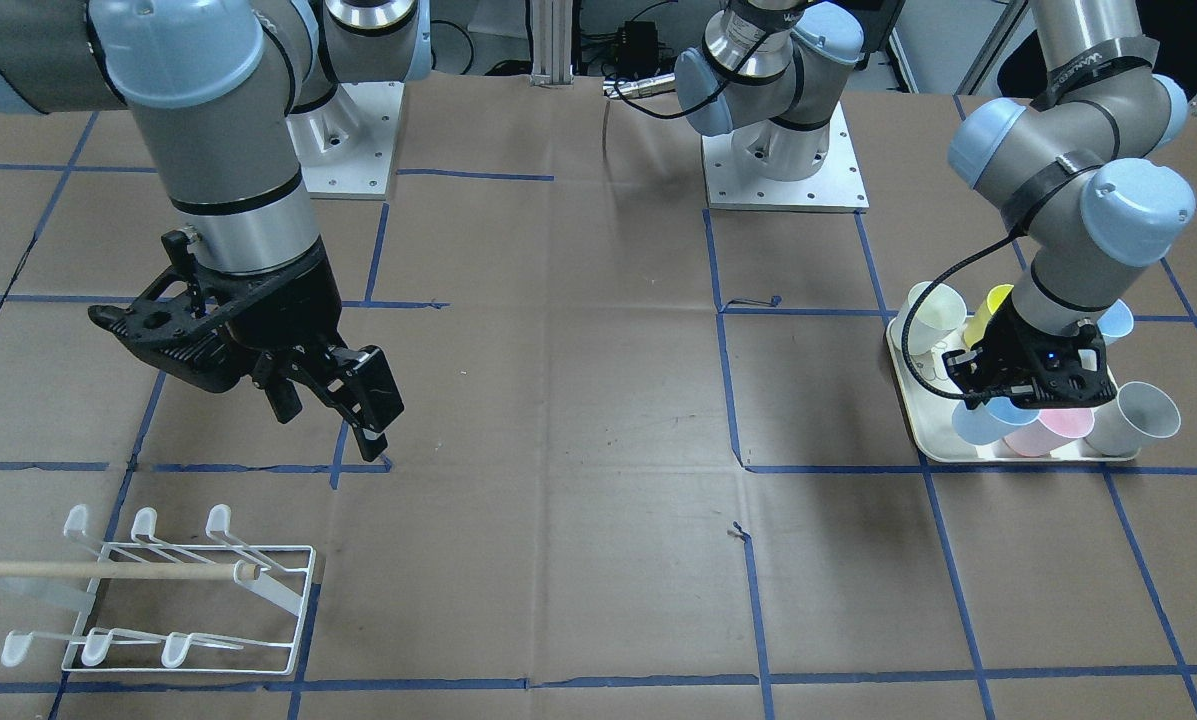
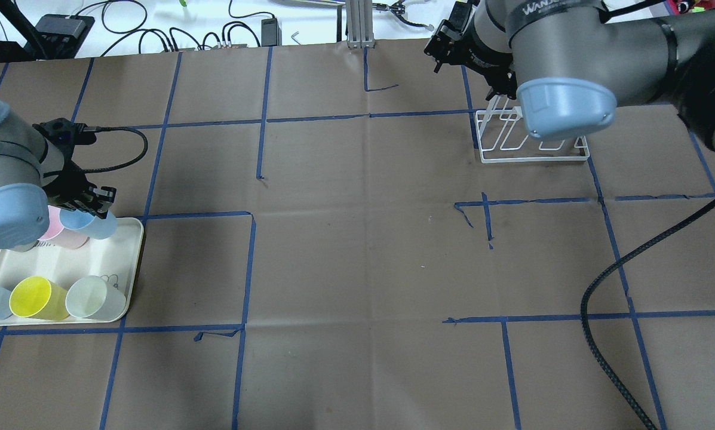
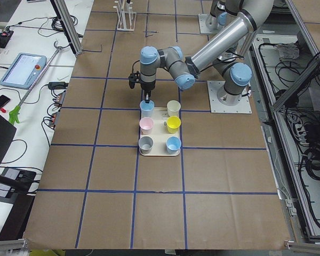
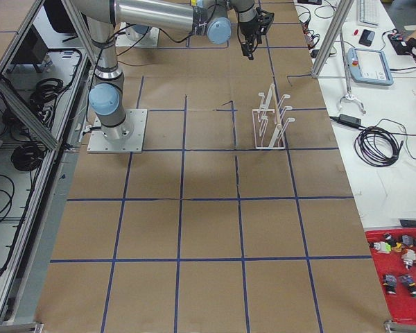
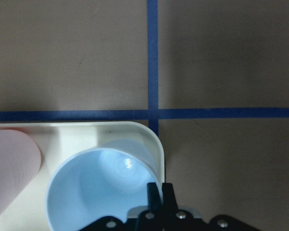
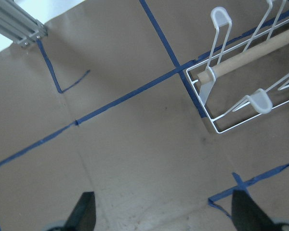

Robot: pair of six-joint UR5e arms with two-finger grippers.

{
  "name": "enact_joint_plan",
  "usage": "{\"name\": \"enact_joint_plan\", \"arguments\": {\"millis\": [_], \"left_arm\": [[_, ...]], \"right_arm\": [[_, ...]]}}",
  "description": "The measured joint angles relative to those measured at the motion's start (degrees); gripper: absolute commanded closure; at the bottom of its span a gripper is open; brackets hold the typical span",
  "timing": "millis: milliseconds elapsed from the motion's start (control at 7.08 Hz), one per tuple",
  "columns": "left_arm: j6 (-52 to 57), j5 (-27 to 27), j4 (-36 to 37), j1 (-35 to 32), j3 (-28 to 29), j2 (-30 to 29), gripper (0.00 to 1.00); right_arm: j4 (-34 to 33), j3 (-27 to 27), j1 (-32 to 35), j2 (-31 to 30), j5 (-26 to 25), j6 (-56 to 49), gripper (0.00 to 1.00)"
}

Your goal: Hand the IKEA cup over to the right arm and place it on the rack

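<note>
White wire rack with wooden dowel, nearest the front camera, close to the operators' edge of the bench toward its right end; no cup hung on it yet. Right pincer raised near the rack on its bench-centre side, fingers spread wide, holding nothing. Cream tray toward the left end of the bench, well apart from the rack, carrying six mouth-up cups in two rows. Blue cup in the tray corner facing the operators' edge and the bench centre, just beside a pink cup. Left pincer at the blue cup's rim on the tray-corner side, fingers drawn to a narrow gap. Apparently one finger inside the wall and one outside, pinching it; base seemingly on the tray. Yellow cup and pale cup in the row nearer the robot.

Handling, as judged: thin moulded plastic, light, fairly stiff but springy at the rim. Smooth, so liable to slip or swing in a one-wall pinch; unlikely to break if dropped. For the hand-over, best taken across the body or at the opposite rim wall, clear of the left fingers, with the mouth left free for a prong.
</note>
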Motion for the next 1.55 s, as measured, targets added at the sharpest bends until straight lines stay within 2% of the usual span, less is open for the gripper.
{"name": "enact_joint_plan", "arguments": {"millis": [282,424,565,706,847,989,1130,1553], "left_arm": [[-0.1,0.1,-12.8,-0.6,10.1,1.3,1.00],[-0.2,-0.1,-19.2,-1.0,15.9,1.0,1.00],[-0.2,-0.8,-23.3,-1.5,20.1,0.7,1.00],[-0.1,-3.0,-24.8,-1.9,22.3,0.4,1.00],[0.4,-7.3,-24.8,-2.2,23.6,-0.1,1.00],[1.8,-13.5,-23.4,-2.5,23.9,-0.6,1.00],[3.5,-21.9,-20.3,-2.7,23.4,-0.7,1.00],[7.2,-48.8,-6.1,-3.4,17.2,-0.1,0.99]], "right_arm": [[-12.2,5.7,1.0,-0.3,1.7,4.2,0.00],[-26.4,11.6,0.9,-0.3,8.6,6.8,0.00],[-37.3,15.1,0.8,-0.3,16.4,8.5,0.00],[-44.7,16.7,1.0,-0.2,21.9,10.4,0.00],[-49.1,17.9,1.2,0.0,26.4,13.4,0.00],[-51.3,19.6,1.2,0.0,30.2,16.2,0.00],[-53.1,21.3,1.2,-0.1,32.1,18.5,0.00],[-60.2,24.2,1.2,0.2,32.8,31.6,0.00]]}}
